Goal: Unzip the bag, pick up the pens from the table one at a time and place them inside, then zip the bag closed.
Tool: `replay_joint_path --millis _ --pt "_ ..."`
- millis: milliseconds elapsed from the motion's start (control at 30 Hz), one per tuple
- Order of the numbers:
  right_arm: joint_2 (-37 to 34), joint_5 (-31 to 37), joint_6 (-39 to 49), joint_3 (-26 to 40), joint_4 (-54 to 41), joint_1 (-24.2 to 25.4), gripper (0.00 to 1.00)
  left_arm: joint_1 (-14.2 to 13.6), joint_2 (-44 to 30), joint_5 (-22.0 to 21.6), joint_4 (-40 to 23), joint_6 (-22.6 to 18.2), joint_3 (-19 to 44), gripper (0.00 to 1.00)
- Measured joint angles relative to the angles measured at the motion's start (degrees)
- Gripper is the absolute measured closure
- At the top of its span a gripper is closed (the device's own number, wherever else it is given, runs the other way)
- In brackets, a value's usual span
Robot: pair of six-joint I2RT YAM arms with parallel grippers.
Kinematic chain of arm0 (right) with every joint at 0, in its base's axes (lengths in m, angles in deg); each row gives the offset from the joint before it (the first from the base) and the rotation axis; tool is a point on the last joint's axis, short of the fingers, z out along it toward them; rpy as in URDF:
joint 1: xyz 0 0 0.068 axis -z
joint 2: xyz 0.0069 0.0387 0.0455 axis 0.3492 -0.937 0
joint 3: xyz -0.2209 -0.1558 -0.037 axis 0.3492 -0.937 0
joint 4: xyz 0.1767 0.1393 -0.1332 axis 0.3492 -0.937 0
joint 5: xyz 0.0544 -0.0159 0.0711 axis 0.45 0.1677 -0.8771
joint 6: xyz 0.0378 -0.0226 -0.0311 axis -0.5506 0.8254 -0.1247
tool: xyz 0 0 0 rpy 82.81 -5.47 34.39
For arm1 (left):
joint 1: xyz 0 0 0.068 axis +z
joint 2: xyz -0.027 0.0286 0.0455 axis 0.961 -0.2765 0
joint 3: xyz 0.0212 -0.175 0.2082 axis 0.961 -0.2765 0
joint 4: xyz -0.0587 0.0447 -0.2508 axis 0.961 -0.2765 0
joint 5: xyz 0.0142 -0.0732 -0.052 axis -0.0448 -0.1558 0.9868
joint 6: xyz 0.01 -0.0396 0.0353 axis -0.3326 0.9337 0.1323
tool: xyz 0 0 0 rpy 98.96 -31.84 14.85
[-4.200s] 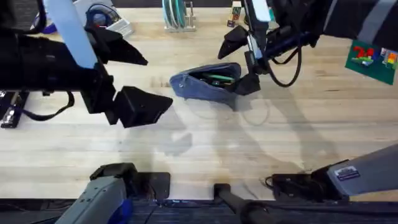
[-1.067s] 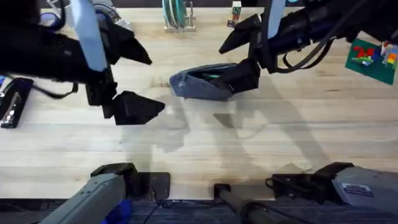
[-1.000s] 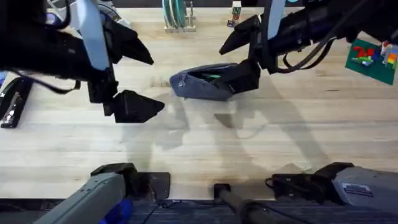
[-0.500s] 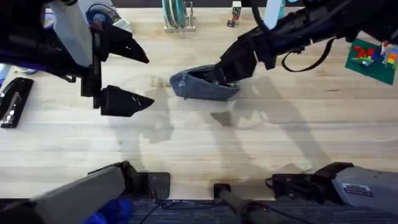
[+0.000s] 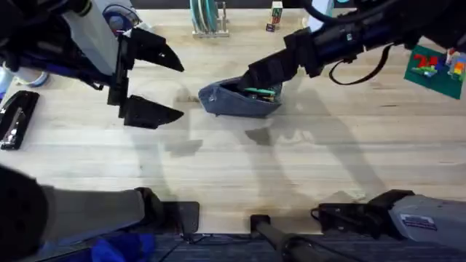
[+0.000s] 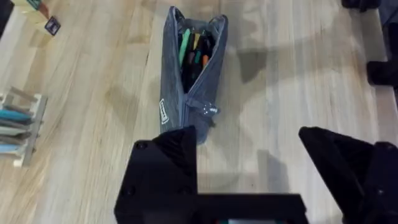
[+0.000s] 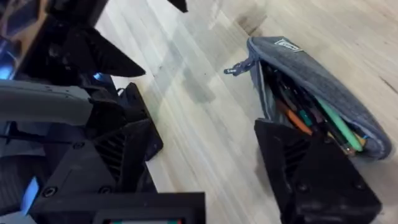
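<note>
From overhead we see the bag [image 5: 237,100] lying on the table [image 5: 291,175] toward its far edge, about midway along it, with its zipper open and a green pen [image 5: 256,91] showing inside. The right claw [image 5: 256,76] sits at the bag's open mouth; its fingers are wide open and grip nothing. Half a second ago it was in much the same spot, while a few seconds ago it hung spread wide beside the bag's right end. The left claw [image 5: 151,86] hangs wide open and empty to the left of the bag, well apart from it, and has sunk a little lower since the earlier frames. A green board [image 5: 435,71] lies at the table's far right, cut off by the edge, and a rack [image 5: 206,18] stands at the far edge.

In the left wrist view the bag [image 6: 186,74] lies open with green and orange pens [image 6: 193,53] packed inside; a small label [image 6: 163,112] on its side carries writing too small to read. A zipper pull [image 6: 208,109] hangs at the near end.

In the right wrist view the bag [image 7: 323,87] shows the same pens [image 7: 317,124], with a label [image 7: 287,44] we cannot read. One black finger [image 7: 311,174] partly covers the bag's end.
</note>
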Motion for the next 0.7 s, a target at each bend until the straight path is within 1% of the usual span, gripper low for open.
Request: replay_joint_path --millis 133,267,333,533,633,700 --pt "0.0 0.0 -1.1 0.0 0.0 -1.1 0.004 0.0 -4.2 0.7 0.0 -3.7 0.0 0.006" --pt "0.0 1.2 -1.4 0.0 0.0 -3.9 0.004 0.6 -8.2 1.6 0.3 -5.5 0.0 0.006" --pt "0.0 3.0 -1.5 0.0 0.0 -5.6 0.004 1.5 -9.9 1.8 0.4 -5.9 0.0 0.006" --pt "0.0 10.8 -4.6 0.0 2.0 -11.5 0.004 5.6 -12.1 2.0 2.0 -5.9 0.0 0.006" --pt "0.0 13.3 -7.5 0.0 4.2 -12.8 0.004 7.2 -12.1 2.3 2.5 -5.9 0.0 0.006" --pt "0.0 14.2 -9.4 0.0 5.1 -13.3 0.004 7.6 -12.2 2.4 2.9 -5.9 0.0 0.006"
